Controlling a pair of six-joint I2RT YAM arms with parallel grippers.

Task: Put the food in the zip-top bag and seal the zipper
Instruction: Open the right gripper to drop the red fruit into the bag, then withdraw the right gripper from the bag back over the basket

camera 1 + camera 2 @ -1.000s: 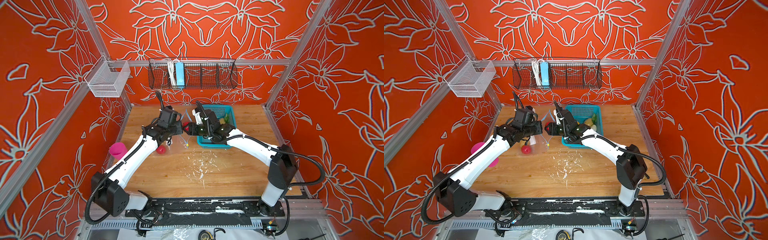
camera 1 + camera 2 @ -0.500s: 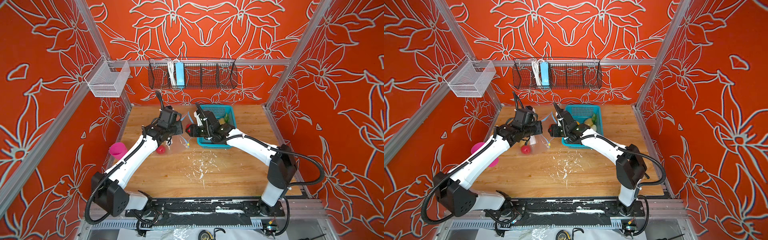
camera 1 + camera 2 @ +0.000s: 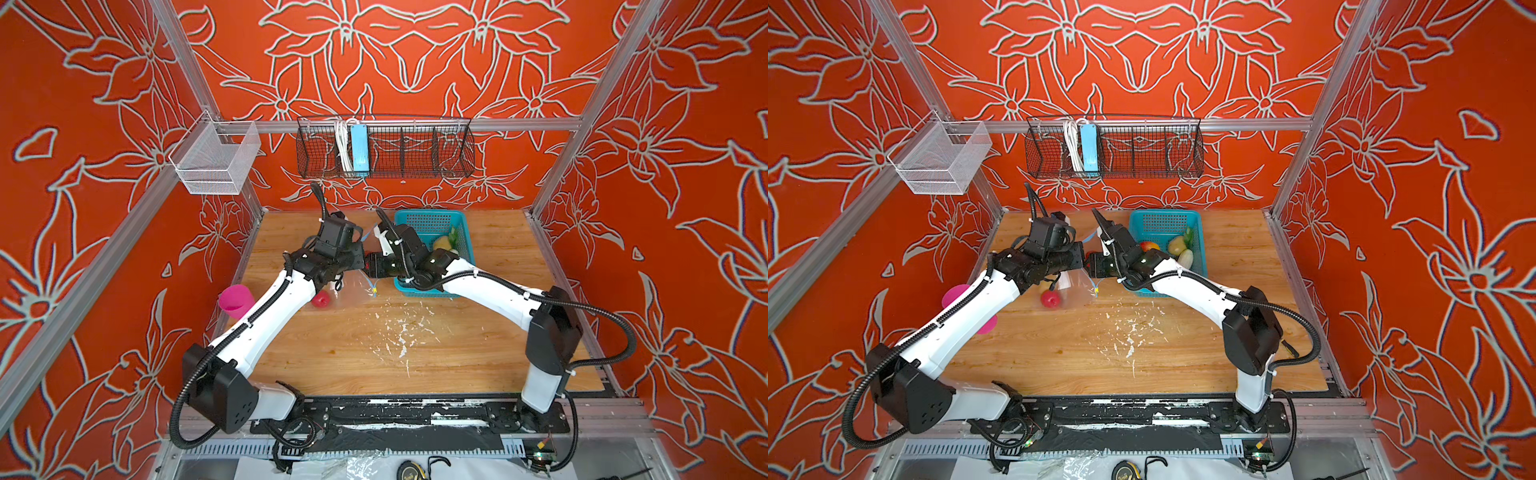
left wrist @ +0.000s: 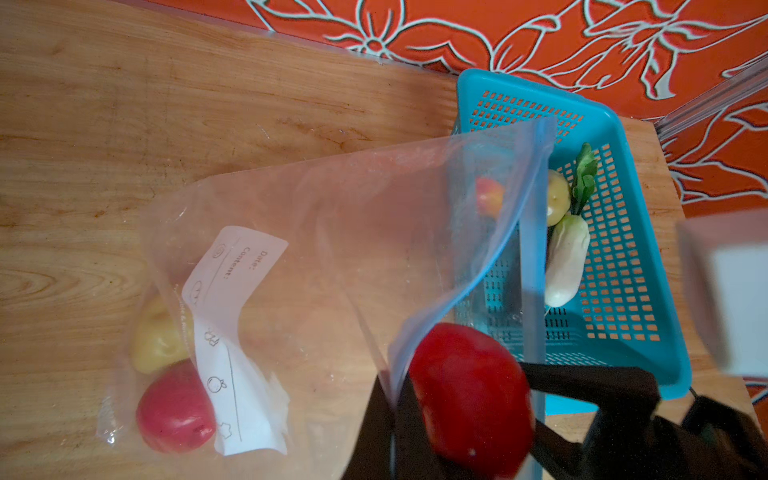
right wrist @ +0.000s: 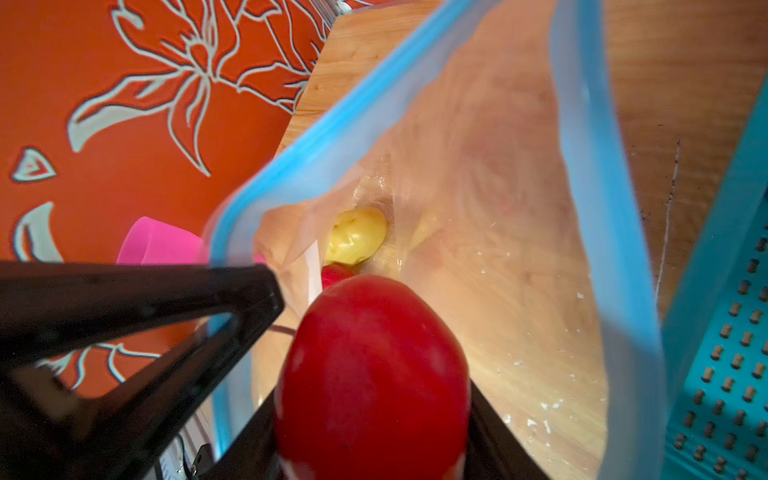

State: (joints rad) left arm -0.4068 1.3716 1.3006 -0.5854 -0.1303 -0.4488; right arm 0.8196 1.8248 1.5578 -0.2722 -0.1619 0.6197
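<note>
The right gripper (image 3: 371,266) clasps a red apple (image 5: 370,374) between its jaws at the open mouth of the zip-top bag (image 4: 332,249); the left gripper (image 4: 390,432), just beside it, is pinched closed on the bag's rim, lifting the mouth off the table; the light-blue zipper (image 5: 598,208) gapes unsealed around the apple; deep in the bag, beyond the right gripper's fingertips, lie a second apple (image 4: 174,411) and a tan potato (image 4: 158,336); beside the right gripper, away from the bag, a teal basket (image 4: 536,89) holds a white radish (image 4: 565,262), a second potato (image 4: 557,195) and a red-yellow fruit (image 4: 490,195).
</note>
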